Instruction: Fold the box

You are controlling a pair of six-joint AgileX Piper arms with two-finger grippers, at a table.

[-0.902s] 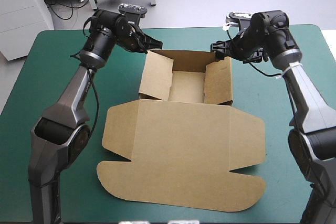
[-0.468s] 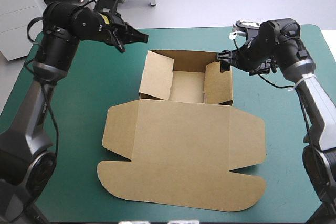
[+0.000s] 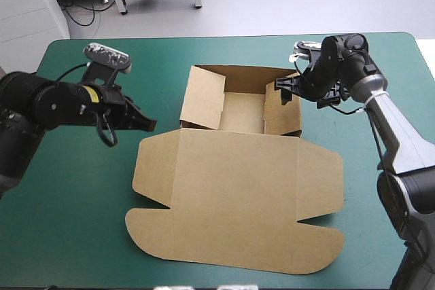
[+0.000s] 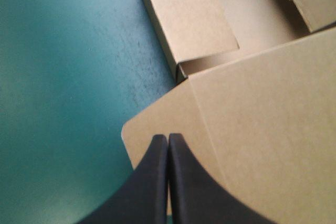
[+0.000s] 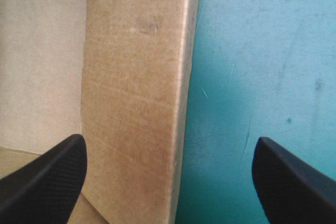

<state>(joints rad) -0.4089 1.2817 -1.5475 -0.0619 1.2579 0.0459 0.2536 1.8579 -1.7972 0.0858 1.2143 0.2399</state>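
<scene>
The left gripper, fingers together in one point, sits at the left lid flap of the box, an open tray at the middle of the table with its lid flat. The right gripper, fingers apart, straddles the right wall. Recommend centring that wall between them before pinching.

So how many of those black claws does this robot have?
2. The left gripper, shut, is at the left corner of the flat lid of the box. The right gripper, open, is at its right wall, near the far end.
</scene>
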